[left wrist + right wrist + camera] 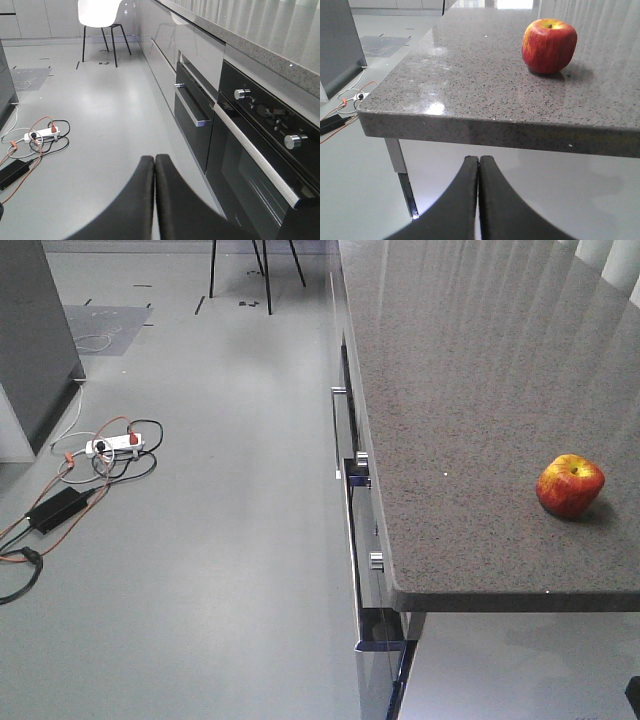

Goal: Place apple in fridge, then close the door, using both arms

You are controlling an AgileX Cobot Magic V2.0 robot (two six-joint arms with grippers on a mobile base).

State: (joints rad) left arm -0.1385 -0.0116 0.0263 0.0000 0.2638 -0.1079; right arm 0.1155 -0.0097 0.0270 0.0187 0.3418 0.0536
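The apple [570,485], red with yellow patches, rests upright on the speckled grey counter [470,390] near its front right edge. In the right wrist view the apple [549,45] lies ahead and up to the right of my right gripper [478,160]. That gripper is shut and empty, held out in front of the counter's edge, a little above its top. My left gripper [154,159] is shut on nothing, high over the floor beside the oven front. A dark grey fridge [35,340] stands at the far left with a white strip at its base. I cannot make out its door.
A white power strip [115,444], a black adapter [58,507] and orange and black cables lie on the grey floor to the left. Drawer handles and oven knobs [242,93] jut from the counter front. A white chair [100,12] stands far back.
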